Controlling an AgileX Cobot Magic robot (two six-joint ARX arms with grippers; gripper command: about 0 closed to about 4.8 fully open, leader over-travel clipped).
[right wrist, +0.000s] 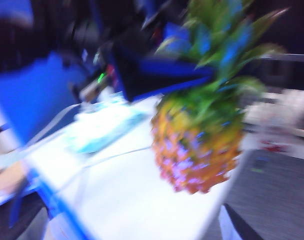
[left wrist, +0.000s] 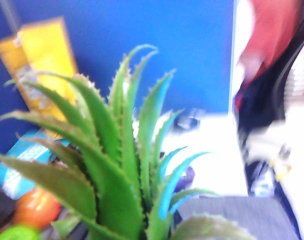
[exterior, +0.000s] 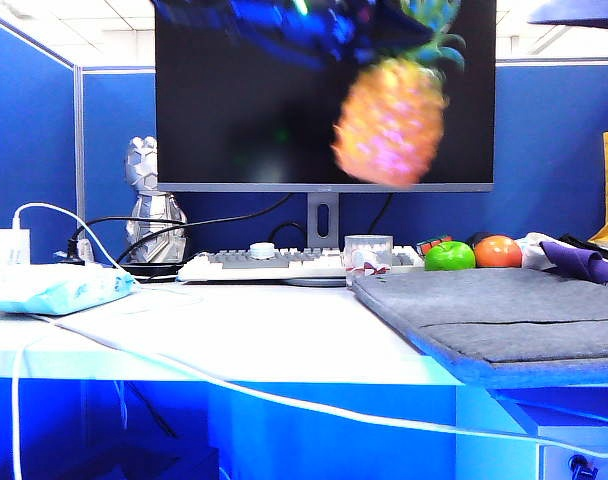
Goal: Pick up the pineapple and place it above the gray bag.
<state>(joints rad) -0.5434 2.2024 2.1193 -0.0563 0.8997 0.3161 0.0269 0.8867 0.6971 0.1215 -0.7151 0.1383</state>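
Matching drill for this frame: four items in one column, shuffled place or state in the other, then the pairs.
Items:
1. pineapple
2. gray bag
3. green fruit
4. light blue packet

Places:
A. flat on the table's right side
B. left end of the table
C. in the air before the monitor, hung by its crown from the left gripper
D. behind the bag, beside the orange fruit

Pairs: 1-C, 2-A, 3-D, 4-B

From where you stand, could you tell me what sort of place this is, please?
Most likely an office cubicle desk: blue partition walls surround a white desk with a large monitor and keyboard.
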